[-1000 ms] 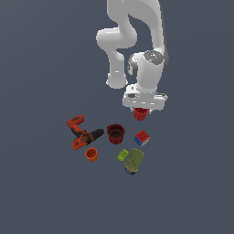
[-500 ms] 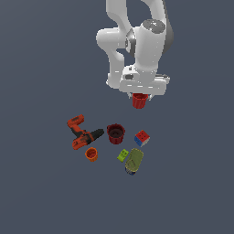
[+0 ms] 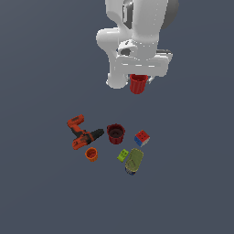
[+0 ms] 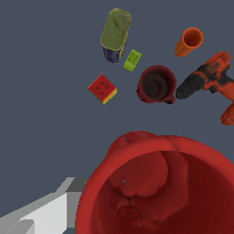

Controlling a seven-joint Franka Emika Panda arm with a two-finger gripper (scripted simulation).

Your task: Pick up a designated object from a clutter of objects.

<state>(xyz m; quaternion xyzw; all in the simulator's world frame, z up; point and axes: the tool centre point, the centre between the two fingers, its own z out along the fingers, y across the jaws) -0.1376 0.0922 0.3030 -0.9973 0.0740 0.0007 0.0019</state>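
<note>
The designated object, a bright red ribbed cup (image 3: 138, 84), hangs high above the floor, held under my gripper (image 3: 138, 78), which is shut on it. In the wrist view this red cup (image 4: 160, 187) fills the near field, and a white finger (image 4: 48, 212) shows beside its rim. The rest of the clutter lies far below: an orange-black drill (image 3: 82, 134), a dark maroon cup (image 3: 116, 133), a small orange cup (image 3: 92, 154), a multicoloured cube (image 3: 142, 138), a green block (image 3: 122, 155) and an olive can (image 3: 134, 161).
The wrist view shows the drill (image 4: 208, 82), maroon cup (image 4: 156, 85), orange cup (image 4: 189, 42), cube (image 4: 102, 88), green block (image 4: 132, 60) and olive can (image 4: 114, 34) spread on the dark grey floor (image 3: 41, 192).
The arm has risen steadily, carrying the red cup higher above the clutter. The items on the floor have not moved.
</note>
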